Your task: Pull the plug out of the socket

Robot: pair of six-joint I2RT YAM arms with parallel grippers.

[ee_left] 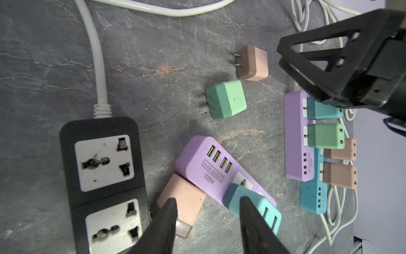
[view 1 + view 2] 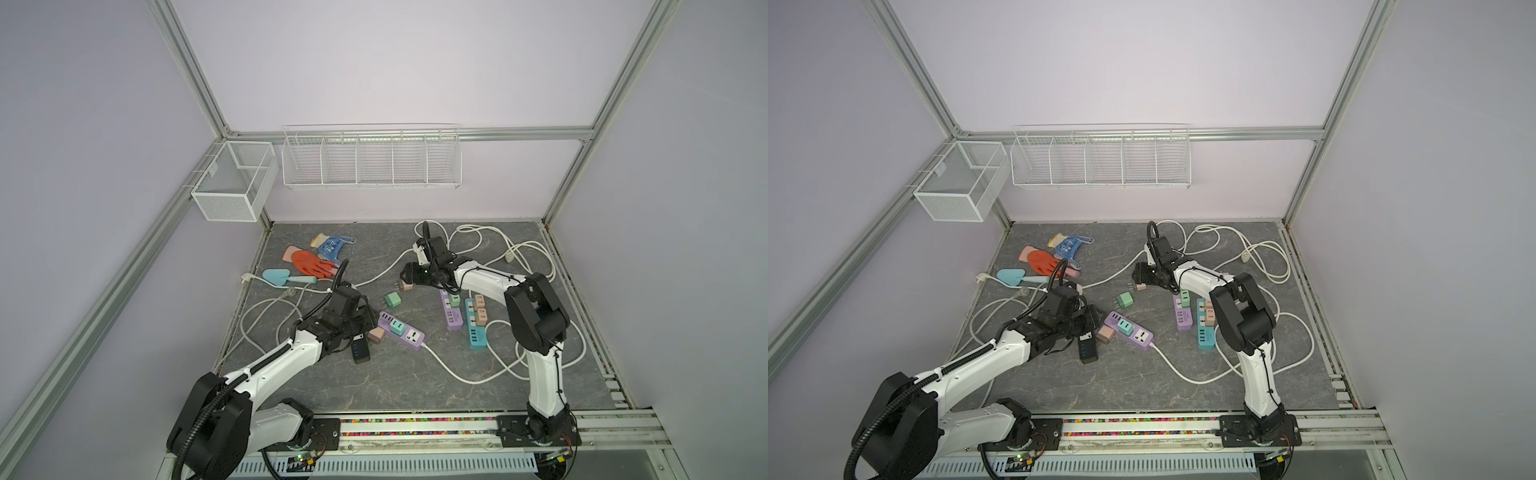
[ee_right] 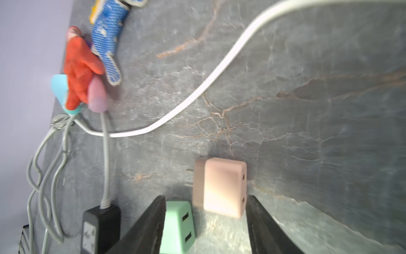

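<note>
A purple socket strip (image 2: pixel 409 337) (image 1: pixel 204 165) lies mid-table with a teal plug (image 2: pixel 397 327) (image 1: pixel 269 214) seated in it. A pink plug (image 2: pixel 376 336) (image 1: pixel 186 193) lies loose against its end. My left gripper (image 2: pixel 363 326) (image 1: pixel 207 209) hovers open over those two plugs, with their edges between its fingers. My right gripper (image 2: pixel 405 276) (image 3: pixel 206 198) is open, and another pink plug (image 2: pixel 405 286) (image 3: pixel 219 187) lies on the table between its fingertips, held by neither. A green plug (image 2: pixel 391 300) (image 3: pixel 178 226) lies loose beside it.
A black socket strip (image 2: pixel 359 349) (image 1: pixel 103 171) lies under my left wrist. A second purple strip (image 2: pixel 451 313) and a teal strip (image 2: pixel 476 332) with plugs in them sit below my right arm. White cables (image 2: pixel 457 370) loop around; gloves (image 2: pixel 311 262) and a trowel (image 2: pixel 276 277) lie at the back left.
</note>
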